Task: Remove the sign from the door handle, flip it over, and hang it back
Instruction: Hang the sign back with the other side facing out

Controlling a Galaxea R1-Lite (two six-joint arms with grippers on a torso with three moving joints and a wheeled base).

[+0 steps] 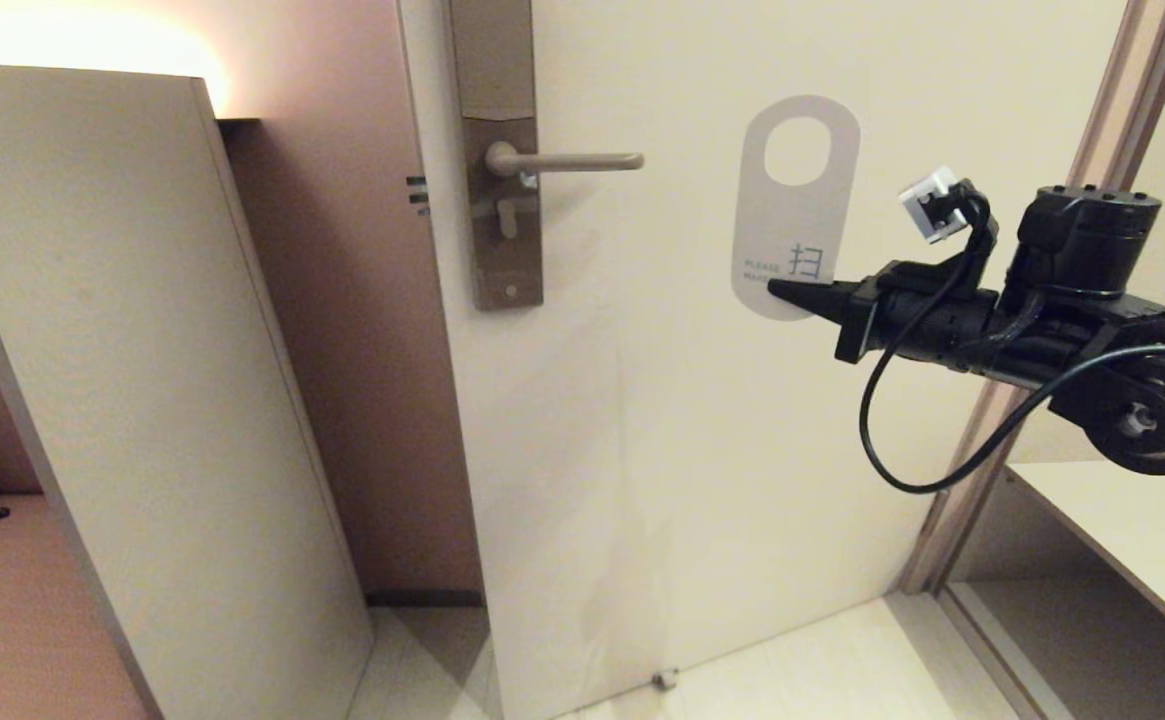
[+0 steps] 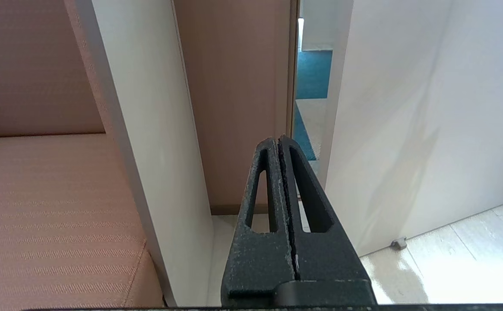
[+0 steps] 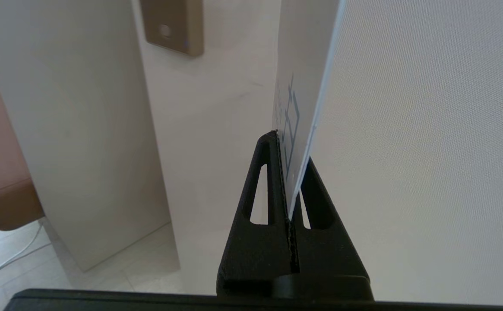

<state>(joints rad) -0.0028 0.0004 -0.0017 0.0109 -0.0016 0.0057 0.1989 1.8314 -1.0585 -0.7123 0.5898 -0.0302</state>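
One right tool [image 1: 777, 290] clamps sign [image 1: 792, 200] | door handle [image 1: 572, 161] bare, apart | left tool [image 2: 279, 140] clenched empty

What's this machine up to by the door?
The robot's right claw is shut on the lower end of a card door sign, holding it up in front of the door, off to the side of the door handle. The white "please make up room" side faces us. The handle is bare, so the sign is not yet hung back. The left claw is shut and empty, parked low, away from the handle.
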